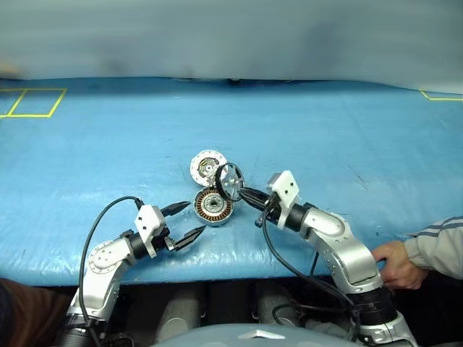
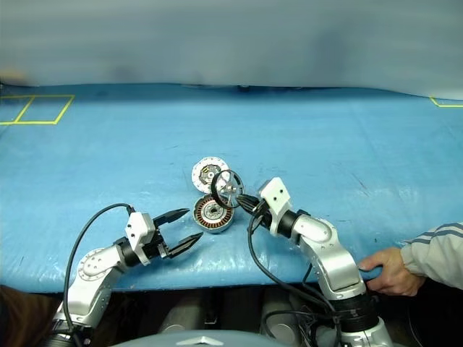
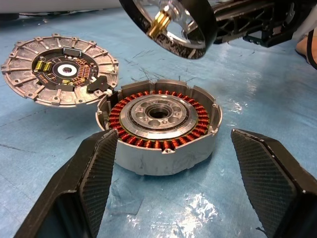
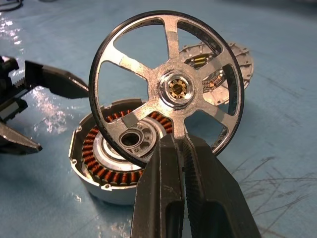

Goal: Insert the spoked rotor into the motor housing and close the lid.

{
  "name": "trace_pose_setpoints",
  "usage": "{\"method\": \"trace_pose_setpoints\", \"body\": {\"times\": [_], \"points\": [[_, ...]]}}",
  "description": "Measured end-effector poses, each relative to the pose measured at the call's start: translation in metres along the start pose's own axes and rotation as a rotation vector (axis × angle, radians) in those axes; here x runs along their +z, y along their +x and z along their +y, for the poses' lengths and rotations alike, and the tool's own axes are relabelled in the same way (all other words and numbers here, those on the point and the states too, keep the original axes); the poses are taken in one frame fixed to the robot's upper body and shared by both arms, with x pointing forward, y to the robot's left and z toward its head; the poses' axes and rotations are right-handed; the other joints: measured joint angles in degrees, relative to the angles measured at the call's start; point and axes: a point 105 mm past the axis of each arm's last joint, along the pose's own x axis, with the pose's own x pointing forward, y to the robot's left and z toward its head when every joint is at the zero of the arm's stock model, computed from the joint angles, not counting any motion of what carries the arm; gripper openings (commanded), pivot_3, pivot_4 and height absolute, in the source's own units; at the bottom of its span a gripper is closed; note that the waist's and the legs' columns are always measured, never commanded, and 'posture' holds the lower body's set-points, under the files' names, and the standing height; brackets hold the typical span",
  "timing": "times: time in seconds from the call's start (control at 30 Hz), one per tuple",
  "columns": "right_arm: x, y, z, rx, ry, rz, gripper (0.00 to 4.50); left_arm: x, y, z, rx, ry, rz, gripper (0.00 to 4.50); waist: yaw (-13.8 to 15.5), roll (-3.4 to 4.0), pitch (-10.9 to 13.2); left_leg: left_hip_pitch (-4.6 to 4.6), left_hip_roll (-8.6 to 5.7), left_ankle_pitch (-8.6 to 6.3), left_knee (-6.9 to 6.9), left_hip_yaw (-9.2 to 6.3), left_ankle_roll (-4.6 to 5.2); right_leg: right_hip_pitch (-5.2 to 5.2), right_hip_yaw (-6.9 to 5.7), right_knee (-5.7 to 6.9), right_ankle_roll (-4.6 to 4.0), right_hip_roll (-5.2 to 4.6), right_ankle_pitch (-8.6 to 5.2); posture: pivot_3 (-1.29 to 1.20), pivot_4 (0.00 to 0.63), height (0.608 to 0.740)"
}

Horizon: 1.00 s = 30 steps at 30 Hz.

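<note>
Two pincers in my view over the blue tabletop. Right pincer is clenched on the rim of the spoked rotor, holding it upright in the air just above the motor housing. Housing sits on the tabletop, copper windings facing up. Lid lies just beside it, one edge resting on the housing wall. Left pincer hangs released near the housing, grasping nothing. A person's hand rests at the tabletop edge.

Head stereo pair looks forward and down over the blue-covered tabletop from a distance. Each wrist camera sits close, sighting along its black fingers. All views share the copper-wound round motor housing.
</note>
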Motion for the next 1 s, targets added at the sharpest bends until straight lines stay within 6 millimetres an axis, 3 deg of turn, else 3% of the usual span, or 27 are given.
{"method": "trace_pose_setpoints", "body": {"times": [1.0], "points": [[0.0,0.007,0.016,0.075,-0.216,0.087,0.01,0.0,-0.001,0.002,0.015,0.007,0.006,3.88,0.18,-0.03,-0.01,-0.02,-0.01,0.08,0.01,-0.15,0.13,0.12,-0.33,-0.18,0.07,0.02,0.04,0.0,0.15,0.74]]}}
